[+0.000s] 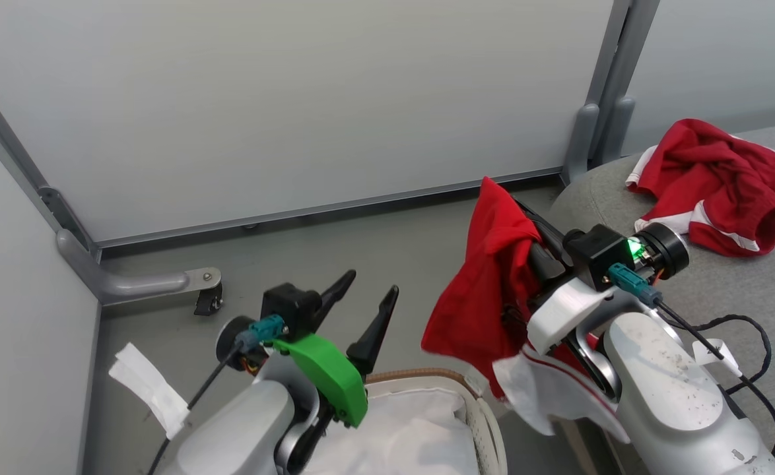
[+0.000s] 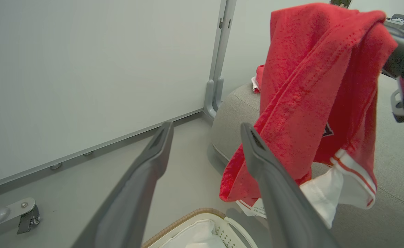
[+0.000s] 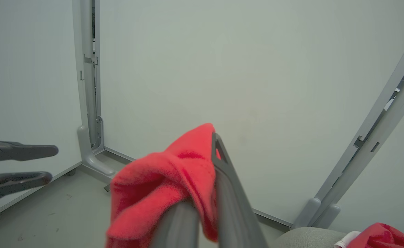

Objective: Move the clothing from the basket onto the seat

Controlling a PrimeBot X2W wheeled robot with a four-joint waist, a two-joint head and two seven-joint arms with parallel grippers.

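The grey seat (image 1: 724, 310) carried one crumpled red garment (image 1: 717, 178). Just beside it, the basket (image 1: 486, 409) showed its white liner (image 1: 401, 429). More clothing (image 1: 486, 297) hung limp from the right end effector (image 3: 211, 144), which was pinched tight on a bunched fold. Light and floppy, it would likely drape and snag, so a bunched fold suited best. The left end effector (image 1: 373, 282) stood wide and empty.

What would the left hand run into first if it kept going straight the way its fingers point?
Probably nothing close: the open left hand points across floor toward the foot of the wall panel. The hanging red garment sits just off to one side; depth is unclear.
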